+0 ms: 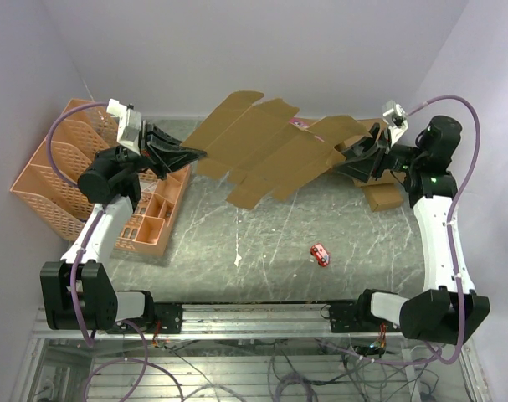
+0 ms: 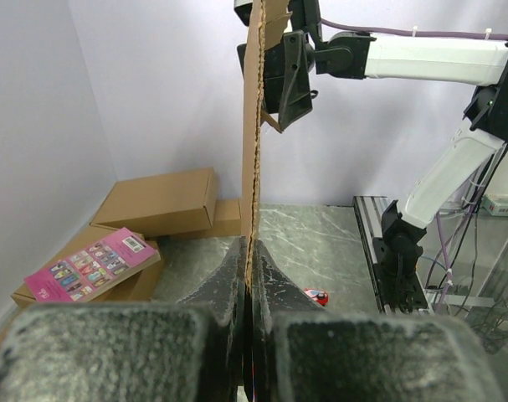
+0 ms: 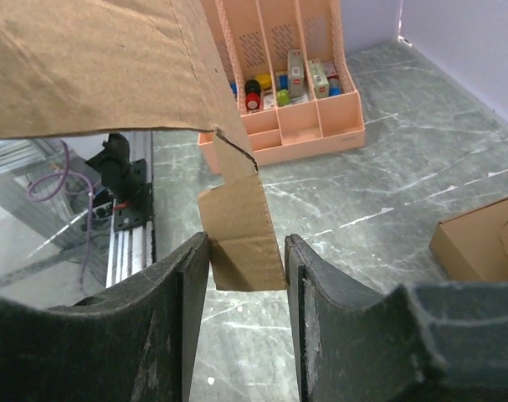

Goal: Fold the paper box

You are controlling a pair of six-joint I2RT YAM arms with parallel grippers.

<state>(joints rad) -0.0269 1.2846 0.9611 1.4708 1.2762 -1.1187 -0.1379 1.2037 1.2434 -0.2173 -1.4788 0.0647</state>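
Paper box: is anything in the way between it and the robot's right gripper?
No, nothing visible is in the way. One flap of the paper box hangs right between the open fingers of the right gripper. The left gripper pinches the box's other end.

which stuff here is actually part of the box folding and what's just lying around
In the job: paper box, pinched by the left fingers; right fingers either side of its flap.
Lying about: pink organiser, small red toy, brown boxes, pink booklet.
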